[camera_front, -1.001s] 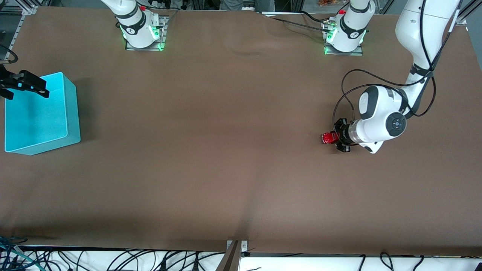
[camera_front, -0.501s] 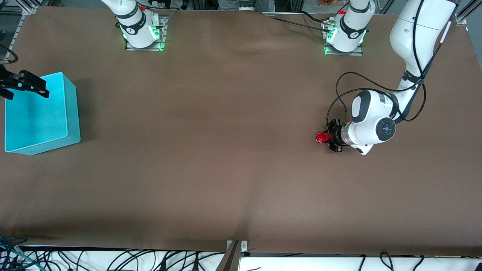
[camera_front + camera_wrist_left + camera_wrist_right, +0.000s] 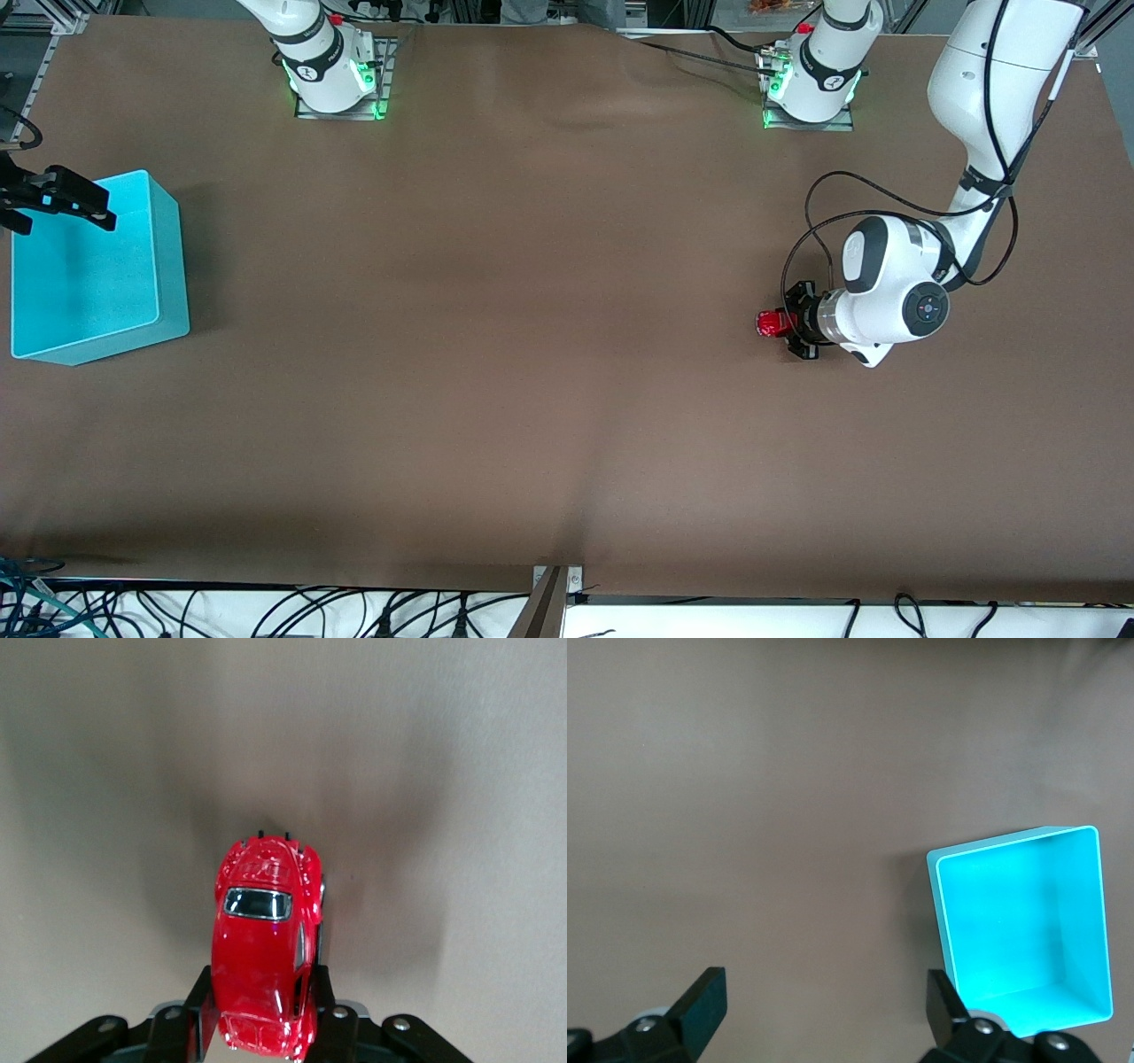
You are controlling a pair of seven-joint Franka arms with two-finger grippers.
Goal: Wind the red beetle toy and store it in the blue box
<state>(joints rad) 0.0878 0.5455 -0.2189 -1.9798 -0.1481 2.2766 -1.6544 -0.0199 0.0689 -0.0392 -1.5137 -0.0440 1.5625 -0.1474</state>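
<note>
The red beetle toy (image 3: pixel 771 323) is a tiny glossy car held low at the brown table top, toward the left arm's end. My left gripper (image 3: pixel 785 326) is shut on its sides. In the left wrist view the red beetle toy (image 3: pixel 261 948) points away from the hand, with a black finger (image 3: pixel 197 1003) pressed on each flank of my left gripper (image 3: pixel 263 1014). The blue box (image 3: pixel 173 266) stands open-topped at the right arm's end. My right gripper (image 3: pixel 62 213) hangs open over the box's rim, waiting. In the right wrist view my right gripper (image 3: pixel 822 997) holds nothing, with the blue box (image 3: pixel 1019 840) beside one finger.
Both arm bases (image 3: pixel 332 75) stand along the table edge farthest from the front camera. Cables (image 3: pixel 266 611) hang below the table's near edge. A metal bracket (image 3: pixel 554 589) sits at the middle of that edge.
The left arm slid the toy a short way toward the right arm's end, then drew it back to about where it began. The right arm has not moved.
</note>
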